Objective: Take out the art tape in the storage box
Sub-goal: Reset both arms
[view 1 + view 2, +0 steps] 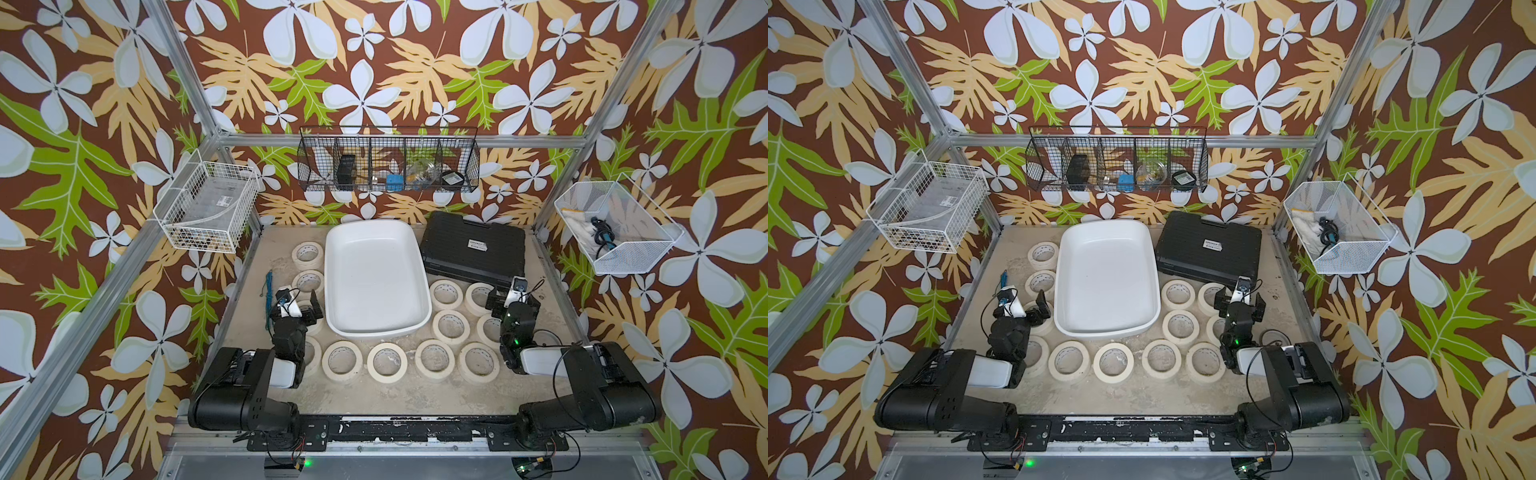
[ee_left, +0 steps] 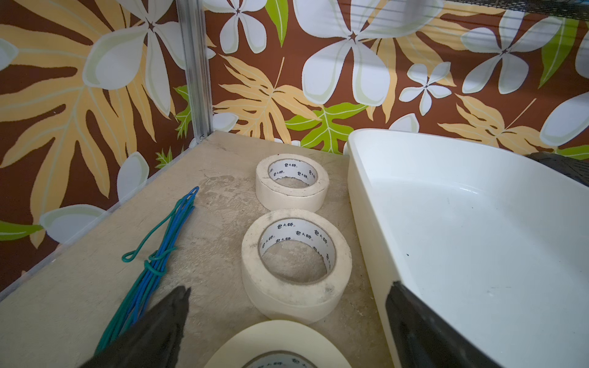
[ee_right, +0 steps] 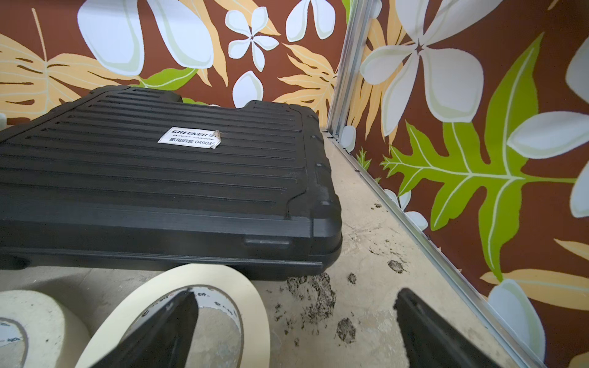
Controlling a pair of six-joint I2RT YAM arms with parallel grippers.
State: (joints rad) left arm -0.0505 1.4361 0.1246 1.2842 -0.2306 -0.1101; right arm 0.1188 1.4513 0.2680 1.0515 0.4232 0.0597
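The storage box (image 1: 374,278) (image 1: 1106,278), a shallow white tub, stands in the middle of the table, and its inside shows only bare white. Several cream art tape rolls (image 1: 370,363) (image 1: 1054,361) lie flat on the table around it. My left gripper (image 1: 303,311) (image 2: 288,288) hangs open over a roll (image 2: 277,334) just left of the tub, with two more rolls (image 2: 287,306) beyond it. My right gripper (image 1: 513,301) (image 3: 296,293) is open too. One of its fingers (image 3: 172,321) is over the hole of a roll (image 3: 255,306); the other is over bare table.
A black hard case (image 1: 473,249) (image 3: 159,178) lies at the back right, close behind the right gripper. A blue-green cord bundle (image 1: 269,286) (image 2: 159,255) lies left of the left gripper. White wire baskets (image 1: 203,208) (image 1: 615,232) and a black one (image 1: 386,166) hang on the walls.
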